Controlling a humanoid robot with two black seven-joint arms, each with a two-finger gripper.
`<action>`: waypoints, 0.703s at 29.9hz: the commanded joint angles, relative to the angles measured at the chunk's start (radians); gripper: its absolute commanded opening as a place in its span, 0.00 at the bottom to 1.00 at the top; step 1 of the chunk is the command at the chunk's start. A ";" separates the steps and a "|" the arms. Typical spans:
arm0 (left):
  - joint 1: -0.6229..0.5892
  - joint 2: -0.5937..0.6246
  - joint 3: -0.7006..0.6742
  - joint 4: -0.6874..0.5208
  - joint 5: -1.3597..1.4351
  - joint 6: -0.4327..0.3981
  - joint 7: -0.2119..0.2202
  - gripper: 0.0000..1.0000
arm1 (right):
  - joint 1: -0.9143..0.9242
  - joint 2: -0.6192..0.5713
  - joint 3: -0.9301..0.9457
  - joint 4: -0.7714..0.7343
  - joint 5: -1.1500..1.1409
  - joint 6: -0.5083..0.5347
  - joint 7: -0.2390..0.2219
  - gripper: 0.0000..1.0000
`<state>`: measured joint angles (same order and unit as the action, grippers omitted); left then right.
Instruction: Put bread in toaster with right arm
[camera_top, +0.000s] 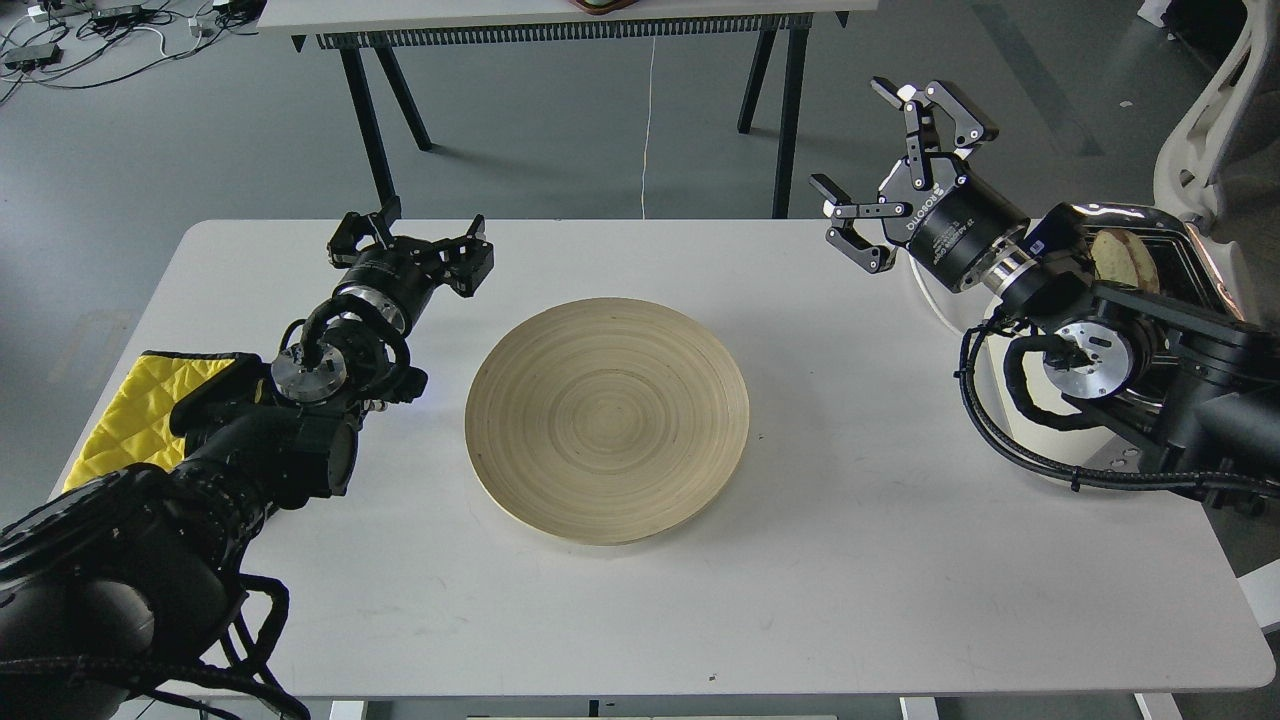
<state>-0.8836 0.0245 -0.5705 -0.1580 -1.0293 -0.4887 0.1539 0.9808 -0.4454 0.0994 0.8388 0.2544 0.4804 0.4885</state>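
We look down on a wide white rectangular table that fills most of the view. Our two black jointed arms come next in size: the left arm enters from the lower left, and the right arm, with silver joint discs and looping black cables, enters from the right edge. At the table's middle lies a large round pale bamboo plate with nothing on it. Behind our right arm, at the table's far right edge, stands the cream-white toaster with a shiny chrome top, mostly hidden by the arm. A yellow quilted cloth lies near the left edge, partly under our left arm. Our right gripper is raised to the left of the toaster, its black fingers spread wide and empty. Our left gripper sits low over the table, left of the plate, its fingers also apart and empty. The tan slice of bread stands in the toaster, its rounded top showing.
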 joint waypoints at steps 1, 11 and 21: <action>0.000 0.000 0.000 0.000 0.000 0.000 0.000 1.00 | -0.028 0.039 0.000 -0.050 0.003 0.008 0.000 0.99; 0.000 0.000 0.000 0.000 0.000 0.000 0.001 1.00 | -0.057 0.071 -0.010 -0.049 0.000 0.008 0.000 0.99; 0.000 0.000 0.000 0.000 0.000 0.000 0.001 1.00 | -0.059 0.073 -0.012 -0.049 0.000 0.008 0.000 0.99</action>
<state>-0.8836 0.0245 -0.5707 -0.1580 -1.0293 -0.4887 0.1542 0.9220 -0.3732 0.0858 0.7897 0.2546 0.4888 0.4887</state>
